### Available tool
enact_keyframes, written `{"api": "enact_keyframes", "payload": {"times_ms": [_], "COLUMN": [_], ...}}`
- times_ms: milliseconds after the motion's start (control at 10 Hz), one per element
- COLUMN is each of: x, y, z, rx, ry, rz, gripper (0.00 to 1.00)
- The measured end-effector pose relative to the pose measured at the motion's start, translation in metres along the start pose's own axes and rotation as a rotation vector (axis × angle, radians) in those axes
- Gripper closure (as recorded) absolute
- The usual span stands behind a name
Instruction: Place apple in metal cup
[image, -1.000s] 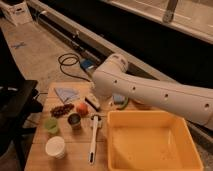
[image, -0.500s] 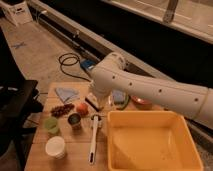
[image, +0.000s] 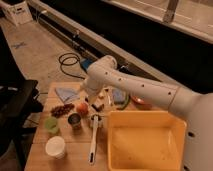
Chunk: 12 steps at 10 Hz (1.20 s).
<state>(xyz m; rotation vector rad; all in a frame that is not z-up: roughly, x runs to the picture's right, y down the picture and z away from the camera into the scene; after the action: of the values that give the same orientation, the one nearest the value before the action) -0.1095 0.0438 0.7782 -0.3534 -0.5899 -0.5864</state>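
Note:
The apple (image: 82, 107) is a small orange-red fruit on the wooden table (image: 75, 160), left of centre. The metal cup (image: 74, 121) stands upright just in front of it, dark and shiny, close to the apple. My gripper (image: 98, 96) hangs from the white arm (image: 135, 87) just right of and slightly behind the apple, well above the table. The apple lies free on the table, beside the gripper.
A light green cup (image: 51, 124) and a white cup (image: 55, 147) stand left-front of the metal cup. A large yellow bin (image: 147, 142) fills the right front. A white long-handled brush (image: 94, 137), a blue cloth (image: 65, 93), a brown pile (image: 61, 110) and an orange-red bowl (image: 140, 102) also lie there.
The arm's elbow has shifted slightly left over the back of the table. The apple and the cups have not moved.

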Motion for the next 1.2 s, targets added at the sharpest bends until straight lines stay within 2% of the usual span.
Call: {"api": "enact_keyframes", "payload": {"times_ms": [200,400,900,1200], "x": [-0.002,-0.008,-0.007,-0.005], "y": [-0.002,-0.001,0.001,0.010], "z": [0.015,0.038,0.038,0.064], "rx": [0.006,0.001,-0.007,-0.057], "ry": [-0.050,-0.137,-0.142,-0.156], "rz": [0.001,0.009,0.016,0.028], "gripper": [0.35,0.35,0.35,0.35]}}
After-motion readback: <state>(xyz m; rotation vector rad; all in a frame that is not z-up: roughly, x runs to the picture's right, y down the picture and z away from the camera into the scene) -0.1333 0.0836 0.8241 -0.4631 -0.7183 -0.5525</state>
